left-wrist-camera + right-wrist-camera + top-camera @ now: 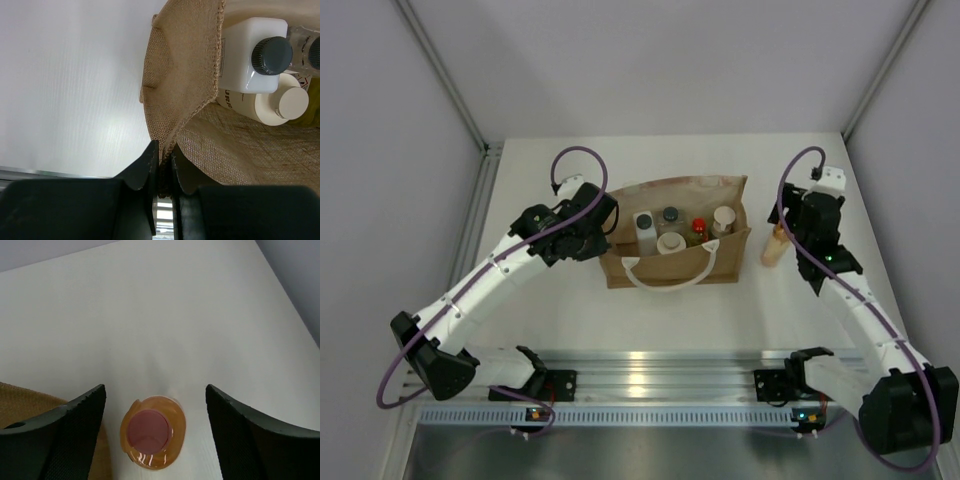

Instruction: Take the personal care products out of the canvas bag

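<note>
1. Nearest the right gripper [155, 387], the orange bottle [152, 432] stands upright on the table [165, 315]. Its pink cap faces straight up at the wrist camera. The fingers are spread wide to either side and touch nothing, so we count this bottle as already out.
2. Just to the left of that bottle we see the right end of the canvas bag [675, 268]. It sits mid-table with its mouth open upward and a white loop handle [670, 283] draped over the near wall.
3. Inside, closest to the right arm, a cream-capped bottle [723, 219] stands at the bag's right end, with the yellow bottle with the red cap [698, 230] beside it.
4. Further left are the cream cylinder [670, 243], a grey-capped bottle [670, 214] and the white square bottle [247, 55]. All of them stand upright, long axes vertical and caps toward the opening.
5. At the far left end, the left gripper [161, 150] is pinched tight on the bag's left rim.
6. We judge that the next move turns on this. The remaining bottles lie to the left of and below the free right gripper, which is the nearer arm. A reach straight down along their vertical axes suits them, starting with the cream-capped one.
</note>
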Motion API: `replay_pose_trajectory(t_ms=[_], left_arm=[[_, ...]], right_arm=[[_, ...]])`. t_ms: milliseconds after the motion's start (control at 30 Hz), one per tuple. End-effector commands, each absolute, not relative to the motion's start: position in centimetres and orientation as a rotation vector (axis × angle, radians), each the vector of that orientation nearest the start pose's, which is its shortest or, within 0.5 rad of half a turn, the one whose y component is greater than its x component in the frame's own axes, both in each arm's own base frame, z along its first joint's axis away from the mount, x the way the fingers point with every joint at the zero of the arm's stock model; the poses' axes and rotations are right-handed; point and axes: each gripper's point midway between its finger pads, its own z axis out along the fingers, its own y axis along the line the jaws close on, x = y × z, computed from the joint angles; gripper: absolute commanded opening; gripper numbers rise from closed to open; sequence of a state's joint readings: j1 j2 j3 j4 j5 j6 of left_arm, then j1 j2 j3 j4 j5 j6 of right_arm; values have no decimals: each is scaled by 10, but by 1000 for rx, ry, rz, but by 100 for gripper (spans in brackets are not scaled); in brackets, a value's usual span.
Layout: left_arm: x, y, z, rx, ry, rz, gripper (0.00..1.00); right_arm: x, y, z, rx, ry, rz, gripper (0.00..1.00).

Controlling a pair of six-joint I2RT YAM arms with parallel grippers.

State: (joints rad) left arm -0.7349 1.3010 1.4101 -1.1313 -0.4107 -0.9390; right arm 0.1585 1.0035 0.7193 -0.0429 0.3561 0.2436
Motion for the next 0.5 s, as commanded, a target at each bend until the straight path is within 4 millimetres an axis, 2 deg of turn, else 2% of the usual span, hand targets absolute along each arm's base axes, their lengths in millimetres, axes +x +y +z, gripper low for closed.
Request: replay_pose_trajectory(t_ms=[0, 67, 100, 133, 167, 200, 267, 300, 367, 400, 433, 467], left_arm=[[250, -160, 235, -386, 2415, -118, 0], [250, -161, 234, -382, 2417, -114, 0], [251, -162, 234, -381, 2418, -115, 0], [250, -162, 233, -385, 2419, -115, 0], [251, -162, 234, -386, 2416, -116, 0], [251, -162, 234, -385, 2417, -115, 0], [252, -161, 236, -384, 2410, -112, 0], [253, -161, 236, -385, 2407, -111, 0], [254, -161, 239, -388, 2398, -111, 0], [255, -161, 240, -391, 2394, -111, 0], [255, -161, 240, -392, 2392, -108, 0], [256, -160, 239, -396, 2392, -104, 0]], right_arm=[[356, 8, 253, 262, 1815, -38, 80], [355, 9, 255, 248, 1851, -44, 90], [358, 12, 274, 242, 1826, -22, 92], [358, 13, 282, 242, 1826, -13, 92], [356, 16, 278, 233, 1875, -9, 92], [358, 23, 302, 215, 1852, 41, 92], [360, 38, 309, 184, 1882, 98, 90], [356, 49, 322, 157, 1896, 146, 89], [353, 75, 325, 112, 1941, 226, 86], [346, 87, 334, 87, 1962, 261, 85], [339, 110, 337, 31, 1981, 306, 84], [339, 124, 332, 22, 2023, 336, 83]])
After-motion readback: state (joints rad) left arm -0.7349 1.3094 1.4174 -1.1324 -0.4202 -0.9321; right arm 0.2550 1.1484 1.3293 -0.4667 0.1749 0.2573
